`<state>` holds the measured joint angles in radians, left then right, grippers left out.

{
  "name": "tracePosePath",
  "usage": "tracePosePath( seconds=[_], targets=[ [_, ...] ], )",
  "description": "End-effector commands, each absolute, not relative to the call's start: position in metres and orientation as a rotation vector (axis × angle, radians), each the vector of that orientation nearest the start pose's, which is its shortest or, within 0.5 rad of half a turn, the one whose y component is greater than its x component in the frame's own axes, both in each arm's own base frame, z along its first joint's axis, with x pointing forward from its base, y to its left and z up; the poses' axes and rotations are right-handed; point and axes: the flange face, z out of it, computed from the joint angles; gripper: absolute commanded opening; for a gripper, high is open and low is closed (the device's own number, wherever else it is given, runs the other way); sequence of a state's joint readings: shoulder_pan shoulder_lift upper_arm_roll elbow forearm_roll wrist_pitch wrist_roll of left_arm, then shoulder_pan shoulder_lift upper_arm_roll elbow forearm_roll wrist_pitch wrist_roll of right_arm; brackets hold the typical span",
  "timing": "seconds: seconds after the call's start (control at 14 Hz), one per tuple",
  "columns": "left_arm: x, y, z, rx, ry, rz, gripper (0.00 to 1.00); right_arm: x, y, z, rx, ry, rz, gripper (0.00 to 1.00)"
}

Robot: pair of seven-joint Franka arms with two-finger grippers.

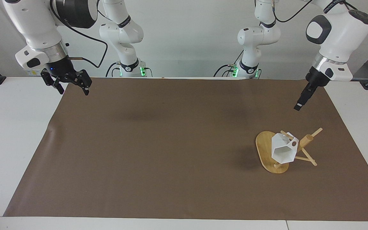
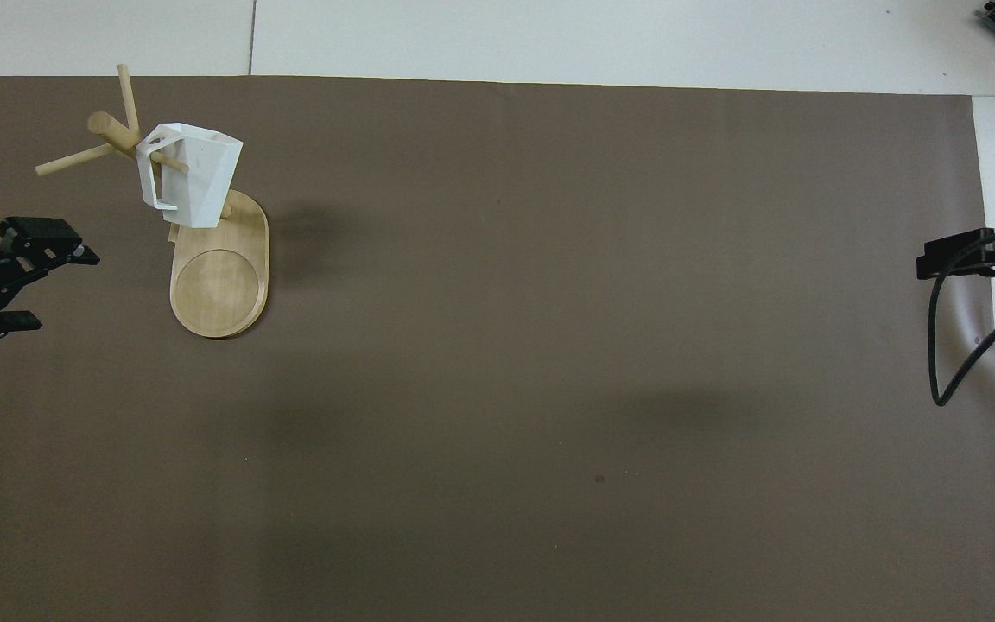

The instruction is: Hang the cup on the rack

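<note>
Altogether one cup (image 1: 283, 150) hung by its handle on a peg of one rack (image 1: 268, 152), toward the left arm's end of one brown mat (image 1: 158, 150), at about four o'clock in the facing view. Empty and with jaws apart, the left gripper (image 1: 300, 103) hung tilted over the mat at the rack's one o'clock, while the right gripper (image 1: 71, 84), also spread and empty, waited at ten o'clock over the mat's corner. Overhead, both grippers were cut off by the frame edges.

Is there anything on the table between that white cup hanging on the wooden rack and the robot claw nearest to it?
Nothing: only bare brown mat separates the cup on the rack from the left gripper, seen best in the facing view.
</note>
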<state>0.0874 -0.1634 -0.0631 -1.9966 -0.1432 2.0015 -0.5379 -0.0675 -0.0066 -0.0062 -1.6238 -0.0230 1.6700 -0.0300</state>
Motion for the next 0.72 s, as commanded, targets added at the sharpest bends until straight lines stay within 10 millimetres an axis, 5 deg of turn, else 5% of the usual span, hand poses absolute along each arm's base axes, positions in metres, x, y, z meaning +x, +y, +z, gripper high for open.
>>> tracePosePath(
  seconds=[0.0, 0.29, 0.64],
  targets=[
    [0.523, 0.007, 0.552, -3.147, -0.449, -0.186, 1.0, 0.553, -0.043, 0.613, -3.162, 0.039, -0.083, 1.0],
    [0.519, 0.008, 0.565, -3.103, -0.031, -0.099, 1.0, 0.553, -0.043, 0.613, -3.16, 0.039, -0.083, 1.0],
    [0.535, -0.002, 0.599, -3.11, 0.033, 0.027, 1.0, 0.553, -0.043, 0.613, -3.162, 0.039, -0.083, 1.0]
  ],
)
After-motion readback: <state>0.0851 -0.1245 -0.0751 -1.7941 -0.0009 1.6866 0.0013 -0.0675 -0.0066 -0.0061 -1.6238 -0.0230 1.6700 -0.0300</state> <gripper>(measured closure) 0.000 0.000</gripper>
